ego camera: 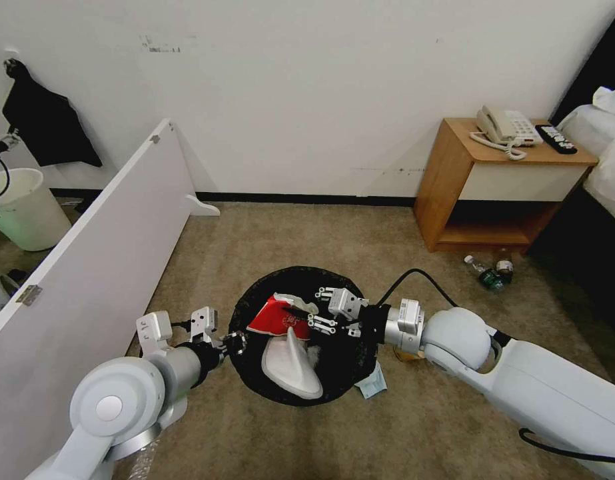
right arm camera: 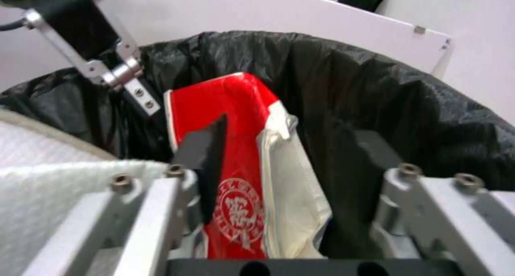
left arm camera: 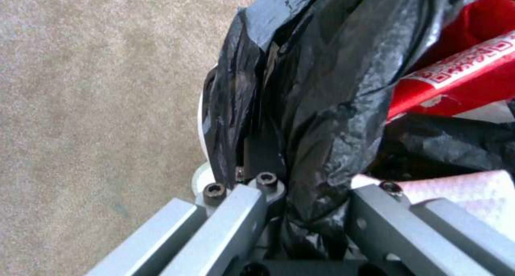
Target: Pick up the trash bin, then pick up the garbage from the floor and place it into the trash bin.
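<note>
Step in hand: dropping garbage into the small round white trash bin lined with crinkly black plastic [ego camera: 254, 373], held off the beige carpet. Left gripper [ego camera: 232, 341] pinches the bin's rim and liner. Right gripper [right arm camera: 292, 163] hovers over the bin mouth, fingers spread, empty. Inside lie the red-and-white packet [ego camera: 275, 319] and a flat white slipper [ego camera: 292, 363]. A light-blue cloth [ego camera: 372, 385] lies on the floor just beside the bin; two plastic bottles [ego camera: 490, 272] lie near the wooden nightstand. Next, judged: lift clear, reach the cloth. Packet shows a round seal and QR code; text unreadable.
</note>
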Motion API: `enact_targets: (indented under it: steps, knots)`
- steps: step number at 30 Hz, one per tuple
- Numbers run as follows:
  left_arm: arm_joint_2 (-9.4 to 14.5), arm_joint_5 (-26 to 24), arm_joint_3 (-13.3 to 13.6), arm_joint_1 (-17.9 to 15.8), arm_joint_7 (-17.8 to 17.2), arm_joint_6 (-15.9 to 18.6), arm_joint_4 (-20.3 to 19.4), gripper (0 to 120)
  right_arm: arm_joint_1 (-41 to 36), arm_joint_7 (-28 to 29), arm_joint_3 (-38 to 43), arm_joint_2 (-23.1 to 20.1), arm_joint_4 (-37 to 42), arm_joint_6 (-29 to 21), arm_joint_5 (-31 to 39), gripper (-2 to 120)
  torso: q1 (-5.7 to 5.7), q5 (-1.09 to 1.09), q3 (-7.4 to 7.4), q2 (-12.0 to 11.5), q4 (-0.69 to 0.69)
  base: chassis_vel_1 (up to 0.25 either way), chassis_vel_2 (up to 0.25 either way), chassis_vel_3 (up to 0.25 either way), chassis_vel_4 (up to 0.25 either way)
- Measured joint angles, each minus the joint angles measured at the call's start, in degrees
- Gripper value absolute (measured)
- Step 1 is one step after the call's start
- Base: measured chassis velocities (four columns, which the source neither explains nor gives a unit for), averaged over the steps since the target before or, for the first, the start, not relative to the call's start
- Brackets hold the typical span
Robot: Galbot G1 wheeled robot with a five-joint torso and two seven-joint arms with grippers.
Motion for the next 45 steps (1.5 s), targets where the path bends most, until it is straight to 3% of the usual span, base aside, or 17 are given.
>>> enact_targets:
  steps: [1,4,17,23,34,45]
  knots:
    - [-0.07,0.01,-0.02,0.03,-0.01,0.0,0.0,0,0.83,0.02,-0.57,0.85,-0.44,0.03,0.0,61,0.0,0.0,0.0,0.0,0.0,0.0,0.0,0.0,0.0]
    - [-0.26,0.1,0.04,0.05,-0.03,-0.01,0.0,0,2.18,0.04,-1.73,2.05,-0.84,0.03,0.08,68,0.0,-0.01,0.0,0.0,0.01,0.0,0.0,0.0,0.0]
    - [-1.47,0.41,0.49,-0.22,-0.09,-0.09,1.28,0,4.24,0.44,-1.22,3.16,0.6,0.07,0.96,74,0.0,0.0,0.0,0.0,0.01,0.0,0.0,0.0,0.0]
    - [-2.44,0.24,0.41,-0.35,-0.01,-0.09,2.73,0,3.9,0.54,2.76,0.73,3.68,-0.29,2.27,74,0.0,0.0,0.0,0.0,0.01,0.0,0.0,0.0,0.0]
    - [-3.57,1.38,-1.01,0.72,-0.02,-0.07,3.97,0,-4.07,2.73,18.58,-9.3,12.4,-0.57,6.52,74,0.0,0.0,0.0,0.0,0.0,0.0,0.0,0.0,0.0]
    - [-3.76,2.53,-1.8,1.66,-0.02,-0.05,3.93,0,-7.52,4.41,25.01,-11.71,15.33,-0.37,9.13,76,0.0,0.0,0.0,0.0,0.01,0.0,0.0,0.0,0.0]
